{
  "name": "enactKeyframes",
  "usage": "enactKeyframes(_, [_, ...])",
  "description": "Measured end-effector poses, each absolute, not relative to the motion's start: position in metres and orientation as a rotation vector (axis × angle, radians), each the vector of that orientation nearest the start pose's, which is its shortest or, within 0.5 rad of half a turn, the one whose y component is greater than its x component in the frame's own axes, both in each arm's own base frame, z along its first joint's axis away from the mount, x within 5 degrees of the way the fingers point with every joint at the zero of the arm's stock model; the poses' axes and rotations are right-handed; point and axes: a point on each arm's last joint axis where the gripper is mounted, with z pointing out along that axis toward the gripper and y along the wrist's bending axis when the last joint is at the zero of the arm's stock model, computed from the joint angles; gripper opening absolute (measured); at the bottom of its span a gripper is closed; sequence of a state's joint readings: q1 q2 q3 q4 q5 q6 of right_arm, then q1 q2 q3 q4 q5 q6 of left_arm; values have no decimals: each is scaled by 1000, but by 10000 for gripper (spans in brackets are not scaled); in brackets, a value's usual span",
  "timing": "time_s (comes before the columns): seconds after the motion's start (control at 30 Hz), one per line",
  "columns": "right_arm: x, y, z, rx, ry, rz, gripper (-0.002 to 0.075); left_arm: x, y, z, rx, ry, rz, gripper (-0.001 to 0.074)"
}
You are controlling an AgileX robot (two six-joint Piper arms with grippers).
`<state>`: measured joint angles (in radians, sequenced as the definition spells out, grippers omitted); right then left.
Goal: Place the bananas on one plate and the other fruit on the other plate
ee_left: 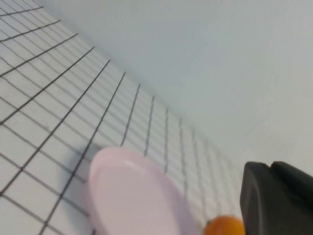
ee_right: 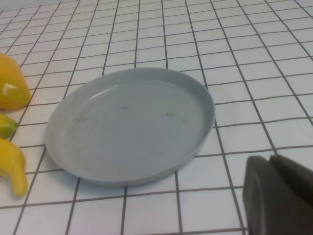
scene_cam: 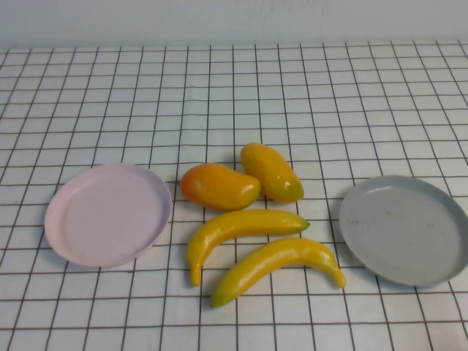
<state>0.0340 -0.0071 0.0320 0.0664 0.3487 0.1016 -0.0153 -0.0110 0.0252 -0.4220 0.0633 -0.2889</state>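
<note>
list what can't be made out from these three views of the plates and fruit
- Both arms: outside the high view.
- Left end effector: only a dark corner in the left wrist view; the rest cut off by the edge.
- Right end effector: same in the right wrist view.
- Orange mango: cropped in the left wrist view, beside the pink plate.

Lighting was bright, even and diffuse. Shadows were faint. Small highlights marked the bananas (scene_cam: pixel 248 228). The left wrist view was blurred.
</note>
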Motion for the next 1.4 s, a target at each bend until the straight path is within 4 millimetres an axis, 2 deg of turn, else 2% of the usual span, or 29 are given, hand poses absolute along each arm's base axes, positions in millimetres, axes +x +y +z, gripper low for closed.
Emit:
enactKeyframes(0.07, [53, 4, 171, 105, 1856, 159, -15, 56, -1, 204, -579, 1432, -648, -5])
enactKeyframes(0.23, [53, 4, 171, 105, 1856, 159, -15, 56, 1, 208, -597, 1377, -659, -5])
enactKeyframes(0.4, [53, 4, 171, 105, 1856, 159, -15, 56, 1, 208, -600, 1372, -661, -5])
enactKeyframes(0.5, [53, 4, 171, 105, 1856, 159, -15, 55, -3, 212, -554, 1436, -644, -5])
enactKeyframes(0.57, [53, 4, 171, 105, 1856, 159, -15, 51, -7, 226, -450, 1498, -588, -5])
enactKeyframes(0.67, [53, 4, 171, 105, 1856, 159, -15, 46, -10, 267, -256, 1582, -433, -5])
enactKeyframes(0.77, [53, 4, 171, 105, 1856, 159, -15, 51, -12, 304, -89, 1742, -275, -5])
enactKeyframes(0.87, [53, 4, 171, 105, 1856, 159, -15, 70, -14, 330, 74, 1953, -172, -5])
enactKeyframes(0.97, [53, 4, 171, 105, 1856, 159, -15, 96, -16, 338, 208, 2133, -129, -5])
enactKeyframes(1.2, [53, 4, 171, 105, 1856, 159, -15, 155, -25, 328, 401, 2372, -133, -5])
enactKeyframes(1.3, [53, 4, 171, 105, 1856, 159, -15, 177, -42, 320, 539, 2444, -134, 5])
enactKeyframes(1.4, [53, 4, 171, 105, 1856, 159, -15, 196, -65, 315, 669, 2472, -143, 76])
